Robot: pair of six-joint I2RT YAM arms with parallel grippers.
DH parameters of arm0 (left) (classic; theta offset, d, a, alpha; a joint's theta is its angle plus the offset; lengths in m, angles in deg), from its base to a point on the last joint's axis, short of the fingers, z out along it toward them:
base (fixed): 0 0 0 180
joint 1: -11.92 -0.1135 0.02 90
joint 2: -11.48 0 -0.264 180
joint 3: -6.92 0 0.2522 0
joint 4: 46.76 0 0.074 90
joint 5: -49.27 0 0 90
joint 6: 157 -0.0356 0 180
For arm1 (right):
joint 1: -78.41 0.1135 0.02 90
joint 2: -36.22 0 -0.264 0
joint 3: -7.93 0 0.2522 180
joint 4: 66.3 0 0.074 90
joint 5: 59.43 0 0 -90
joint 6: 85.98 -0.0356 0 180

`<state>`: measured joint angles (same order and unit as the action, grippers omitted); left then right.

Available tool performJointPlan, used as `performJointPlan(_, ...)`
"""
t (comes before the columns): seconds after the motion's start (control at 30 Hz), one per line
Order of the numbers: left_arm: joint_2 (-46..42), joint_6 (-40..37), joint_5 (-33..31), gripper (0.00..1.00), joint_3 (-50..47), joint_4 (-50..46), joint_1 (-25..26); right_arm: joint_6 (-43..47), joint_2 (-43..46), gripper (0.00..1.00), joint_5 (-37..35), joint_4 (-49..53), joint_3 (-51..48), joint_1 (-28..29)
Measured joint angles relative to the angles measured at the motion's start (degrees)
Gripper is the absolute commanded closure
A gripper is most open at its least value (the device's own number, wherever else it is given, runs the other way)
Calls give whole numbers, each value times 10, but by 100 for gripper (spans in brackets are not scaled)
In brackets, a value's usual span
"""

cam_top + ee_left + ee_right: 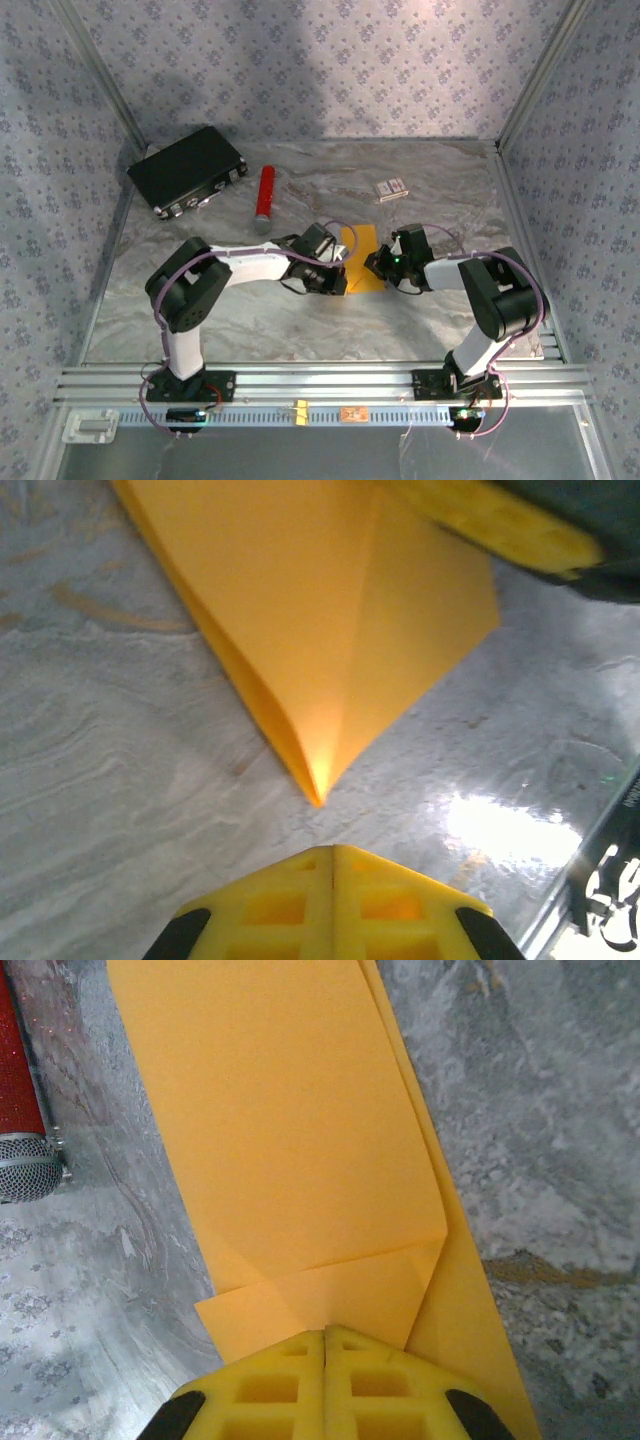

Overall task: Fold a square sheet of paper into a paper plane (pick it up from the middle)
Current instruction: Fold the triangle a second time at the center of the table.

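Mid-fold: paper [358, 258] lay part-creased on the counter [250, 320]; left hand [332, 852] and right hand [325, 1332] flanked it, both pinched shut, the left empty, the right holding the paper's edge. Next likely needed a firm crease-press.

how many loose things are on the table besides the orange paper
3: black case at the far left, red cylinder just right of it, small white-and-red box farther right. Something small may be hidden.
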<state>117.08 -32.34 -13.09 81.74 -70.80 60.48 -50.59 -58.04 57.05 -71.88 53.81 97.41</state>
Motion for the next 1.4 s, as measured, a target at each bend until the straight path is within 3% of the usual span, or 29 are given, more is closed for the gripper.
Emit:
performJointPlan(0.43,64,10,0,95,101,22,-5,0,0,98,1,-1,0,0)
performJointPlan(0.63,104,10,-5,95,100,25,-7,0,0,98,1,-1,0,0)
performJointPlan(1.07,84,10,-11,99,35,97,-9,42,35,95,3,53,10,-3)
performJointPlan(1.4,84,10,-11,100,37,94,-9,55,31,97,-3,71,20,45)
